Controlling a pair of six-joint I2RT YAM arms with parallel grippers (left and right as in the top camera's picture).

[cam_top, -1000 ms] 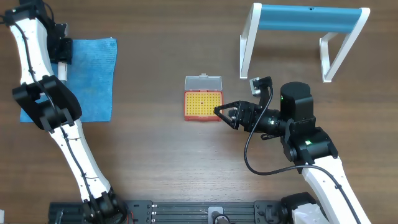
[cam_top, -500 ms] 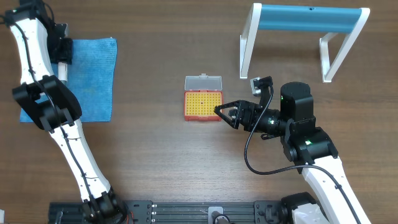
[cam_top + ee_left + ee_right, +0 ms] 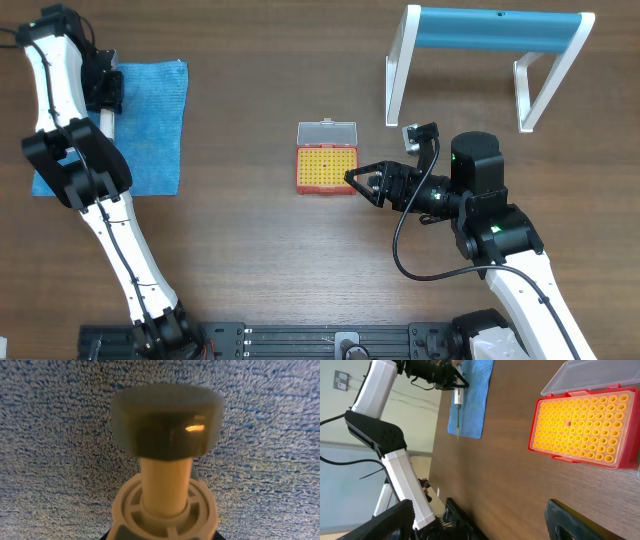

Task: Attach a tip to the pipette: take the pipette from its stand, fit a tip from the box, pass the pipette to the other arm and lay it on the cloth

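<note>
Laying pipette (image 3: 458, 397) on cloth (image 3: 155, 120), last step | left claw (image 3: 100, 90) clamps tipped pipette about midway across cloth | right claw (image 3: 362, 184) wide, beside box (image 3: 326, 168) | next: lower flat, release gently, tip likely overhangs cloth.

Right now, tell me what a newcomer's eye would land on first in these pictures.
The bright red tip box, packed with yellow tips and with its clear lid folded back, sits mid-table, and the right hand is open just beside it. At the far left, the left hand holds the pipette over the blue cloth. A blue-topped stand is at the far right.
</note>
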